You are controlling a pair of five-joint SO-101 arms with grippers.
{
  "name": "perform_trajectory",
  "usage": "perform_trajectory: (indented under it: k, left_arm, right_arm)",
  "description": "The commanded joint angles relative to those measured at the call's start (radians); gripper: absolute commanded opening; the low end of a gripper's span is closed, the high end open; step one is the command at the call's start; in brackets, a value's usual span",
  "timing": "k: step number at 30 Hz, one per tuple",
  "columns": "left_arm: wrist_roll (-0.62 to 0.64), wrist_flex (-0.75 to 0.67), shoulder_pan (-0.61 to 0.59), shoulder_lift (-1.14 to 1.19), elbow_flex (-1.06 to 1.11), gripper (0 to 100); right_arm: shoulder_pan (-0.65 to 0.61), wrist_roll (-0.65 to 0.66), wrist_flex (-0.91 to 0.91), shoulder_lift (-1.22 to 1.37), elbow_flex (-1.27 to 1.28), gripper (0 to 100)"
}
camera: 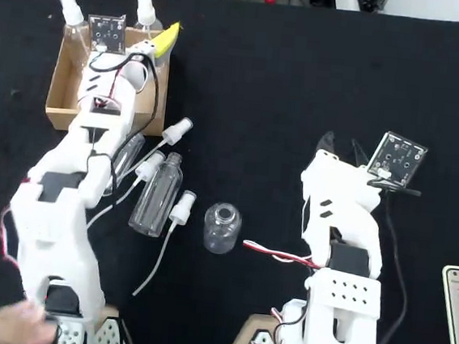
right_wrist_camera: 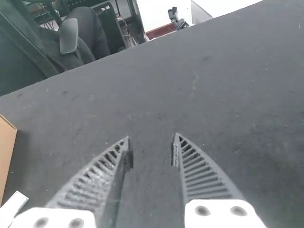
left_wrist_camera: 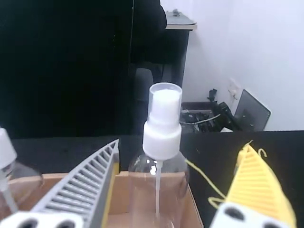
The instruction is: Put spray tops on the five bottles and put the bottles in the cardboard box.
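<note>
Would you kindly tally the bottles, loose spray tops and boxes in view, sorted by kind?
Capped bottles: 2
Uncapped bottles: 3
Loose spray tops: 3
Cardboard box: 1
Total: 9

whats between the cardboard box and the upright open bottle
High view: a clear plastic bottle lying on its side and loose white spray tops lie between the brown cardboard box and the capless upright bottle.
</note>
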Motion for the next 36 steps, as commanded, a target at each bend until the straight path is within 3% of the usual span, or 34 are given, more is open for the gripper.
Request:
perform_trajectory:
  k: [1, 13, 23, 30, 36]
  left_arm:
    - [-0.005, -0.018, -0.013, -0.270, 0.193, 36]
    - [-0.012, -0.014, -0.013, -0.984, 0.871, 36]
    - [-0.003, 0.516, -0.022, -1.281, 0.934, 36]
    - [-0.003, 0.658, 0.019, -1.502, 1.009, 36]
    - [-0.005, 0.671, 0.047, -1.821, 1.234, 36]
  right_arm:
    - [0.015, -0.003, -0.026, -0.018, -0.008, 13.9]
    - [0.015, -0.008, -0.026, -0.018, -0.005, 14.0]
    - [0.011, -0.009, -0.028, -0.019, 0.010, 14.0]
    - [0.014, -0.009, -0.028, -0.019, 0.015, 14.0]
    - [0.012, -0.009, -0.028, -0.019, 0.016, 13.9]
